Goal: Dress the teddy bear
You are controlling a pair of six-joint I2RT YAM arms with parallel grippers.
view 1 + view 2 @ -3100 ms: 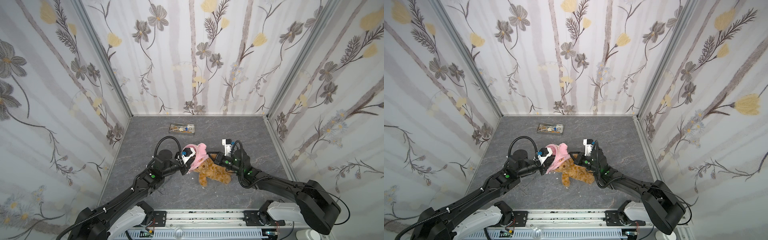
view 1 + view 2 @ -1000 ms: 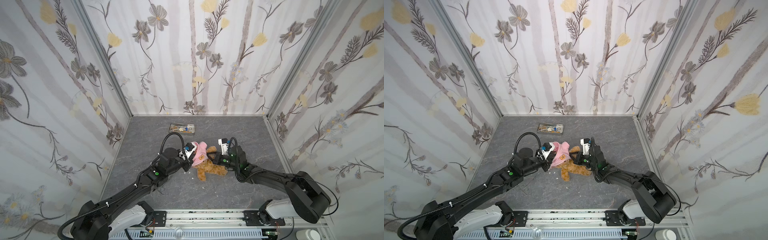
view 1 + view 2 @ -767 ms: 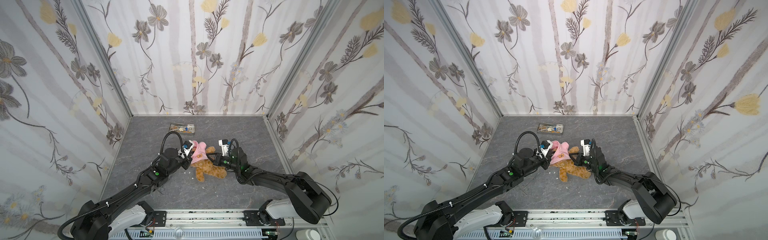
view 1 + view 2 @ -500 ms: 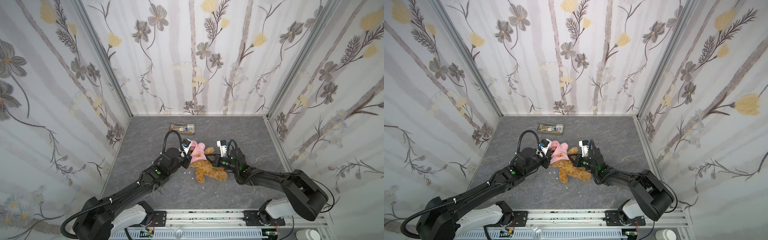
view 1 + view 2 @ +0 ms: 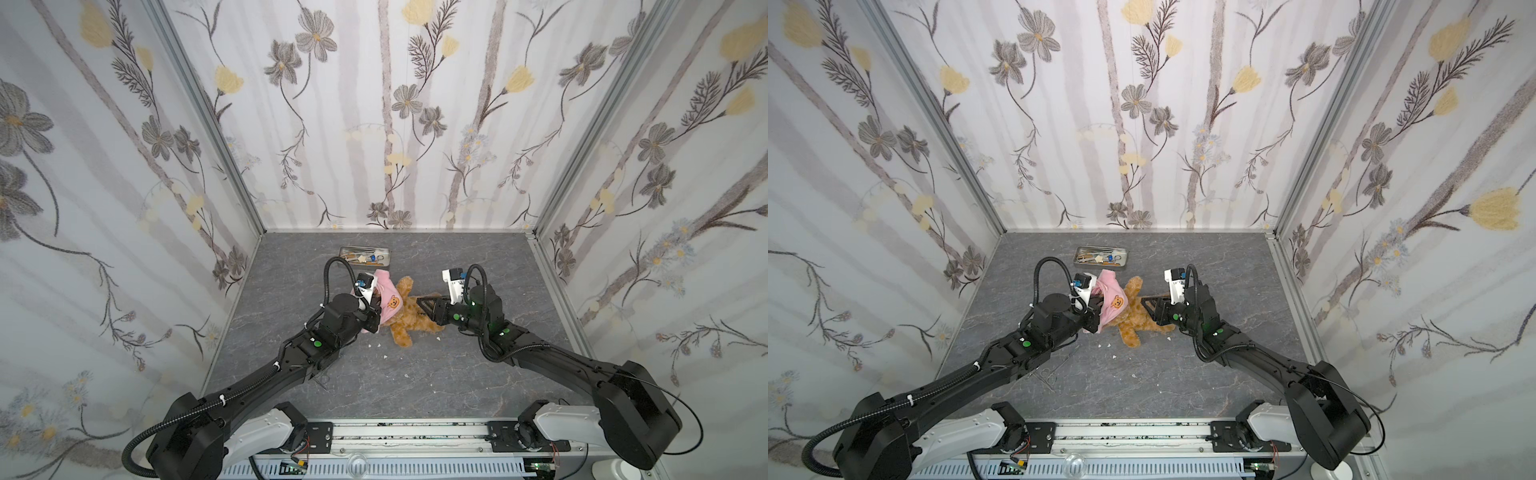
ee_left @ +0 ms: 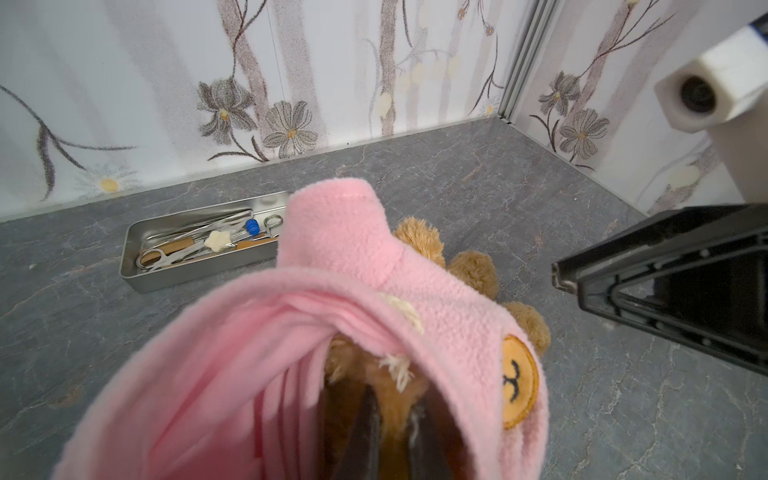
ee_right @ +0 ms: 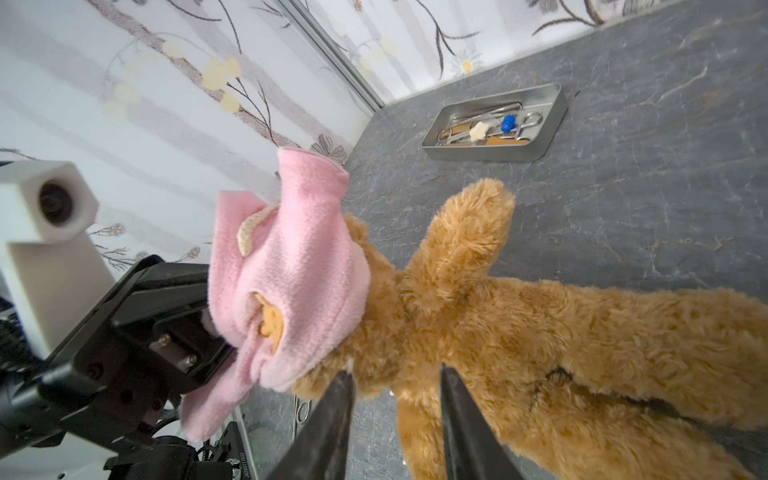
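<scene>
two claws flank teddy bear held up over mid bench; left gripper pinched shut on its head fur inside pink shirt; right gripper part open, jaws either side of its arm, not clamping

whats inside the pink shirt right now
Inside the pink shirt, the left gripper is shut on the teddy bear, brown fur showing. The bear's face is hidden by fabric.

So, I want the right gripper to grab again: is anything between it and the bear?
Nothing visible. The right gripper is open, its tips right at the bare fur of the bear, by the neck. The shirt covers only the head, off to one side of the tips.
</scene>
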